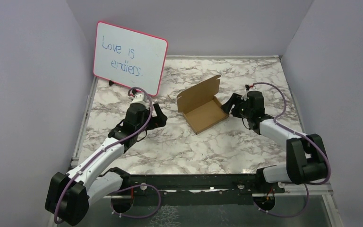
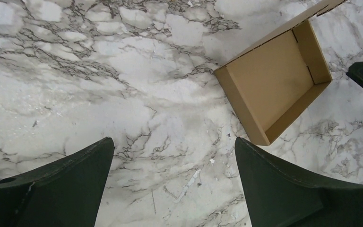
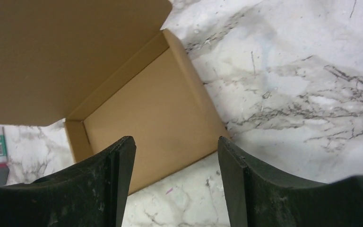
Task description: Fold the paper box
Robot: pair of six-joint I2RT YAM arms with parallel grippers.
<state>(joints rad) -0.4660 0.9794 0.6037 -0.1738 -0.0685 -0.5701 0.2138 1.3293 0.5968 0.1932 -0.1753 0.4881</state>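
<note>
At mid-table, a little toward the far side: paper box (image 1: 203,106), shallow brown tray with walls raised, lid flap tilted up along the far-left edge, resting on marble table (image 1: 194,146). To its right: right gripper (image 3: 176,142), low and just beside the tray's right wall, forearm reaching inward from the base, wrist angled down at the box, jaws partly spread with nothing clamped; contact with the cardboard not discernible. To its left: left gripper (image 2: 172,146), over bare marble and well apart from the box, elbow bent, wrist turned toward the tray, jaws spread fully wide and empty. Behind the left arm: pink-framed whiteboard (image 1: 130,56), propped upright
</note>
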